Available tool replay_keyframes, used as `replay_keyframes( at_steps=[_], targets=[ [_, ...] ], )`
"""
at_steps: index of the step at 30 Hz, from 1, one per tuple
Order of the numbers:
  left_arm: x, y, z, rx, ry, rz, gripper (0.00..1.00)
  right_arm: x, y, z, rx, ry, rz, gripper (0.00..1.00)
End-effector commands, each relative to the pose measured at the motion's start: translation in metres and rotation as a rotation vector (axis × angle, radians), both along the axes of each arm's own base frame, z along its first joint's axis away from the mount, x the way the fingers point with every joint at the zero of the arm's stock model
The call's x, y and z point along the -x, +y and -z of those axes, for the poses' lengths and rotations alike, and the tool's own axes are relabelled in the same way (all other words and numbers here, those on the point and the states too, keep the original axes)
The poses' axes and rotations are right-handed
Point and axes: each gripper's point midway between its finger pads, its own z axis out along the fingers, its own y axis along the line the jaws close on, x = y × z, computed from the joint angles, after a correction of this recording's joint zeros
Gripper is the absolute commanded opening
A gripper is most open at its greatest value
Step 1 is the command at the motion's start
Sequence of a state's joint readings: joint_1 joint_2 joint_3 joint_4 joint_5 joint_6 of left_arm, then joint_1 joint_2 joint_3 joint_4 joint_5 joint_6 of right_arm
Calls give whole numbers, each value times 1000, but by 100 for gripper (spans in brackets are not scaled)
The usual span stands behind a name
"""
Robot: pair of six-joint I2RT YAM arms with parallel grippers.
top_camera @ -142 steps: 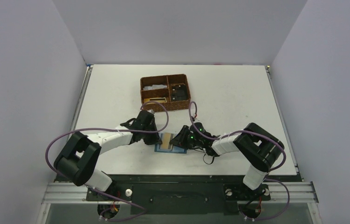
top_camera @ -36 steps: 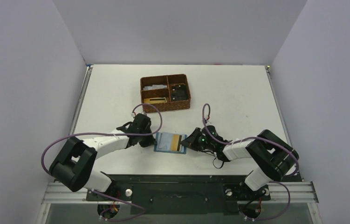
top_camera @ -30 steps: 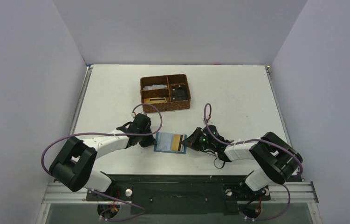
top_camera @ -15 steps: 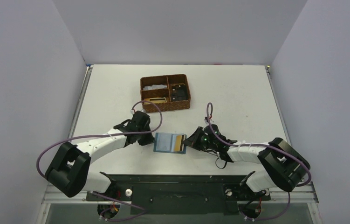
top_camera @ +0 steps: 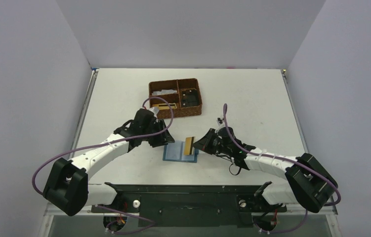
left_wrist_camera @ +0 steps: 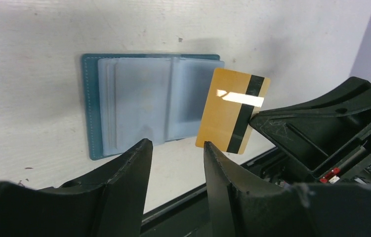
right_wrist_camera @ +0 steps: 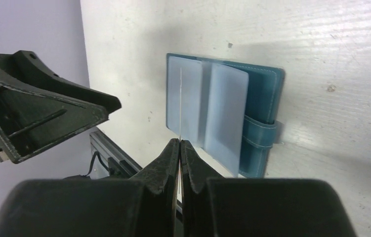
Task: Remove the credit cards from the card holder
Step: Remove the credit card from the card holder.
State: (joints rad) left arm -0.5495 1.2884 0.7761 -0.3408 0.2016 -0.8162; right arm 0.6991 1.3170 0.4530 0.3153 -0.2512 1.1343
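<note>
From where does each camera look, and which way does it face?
Top external: above and behind the arm bases, looking down on table, basket, both whole arms.
Left wrist: on the left arm, facing down at the card holder past the open left gripper.
Right wrist: along the right gripper, shut on the credit card seen edge-on.
Shared by both wrists: card holder, card.

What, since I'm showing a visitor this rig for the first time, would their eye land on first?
The tan-gold credit card with its black stripe, pinched in the shut right claw over the near middle of the table. Under it the teal card holder lies open and flat, its pale pockets showing. The left claw hovers open close by, holding nothing.
</note>
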Motion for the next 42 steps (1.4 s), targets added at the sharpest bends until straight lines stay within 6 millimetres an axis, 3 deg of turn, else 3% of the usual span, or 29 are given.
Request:
replay_keyframes(
  at_steps=[1,15,25,32,36,42],
  targets=[
    [-4,-19,-37,162,-70,79,41,-11,7,-44,-64,-89,-4,0],
    [-3,-33,-80,476,-112,165,46,-5,24,-126,-263,-168,-61,0],
    [2,-40,-101,617,-122,213,46,-1,33,-155,-375,-184,-93,0],
    [6,-45,-112,686,-122,238,46,2,38,-158,-393,-181,-113,0],
    [7,-45,-114,698,-122,243,38,2,38,-156,-384,-183,-111,0],
    [9,-45,-114,707,-114,245,9,1,38,-153,-356,-183,-115,0]
  ],
)
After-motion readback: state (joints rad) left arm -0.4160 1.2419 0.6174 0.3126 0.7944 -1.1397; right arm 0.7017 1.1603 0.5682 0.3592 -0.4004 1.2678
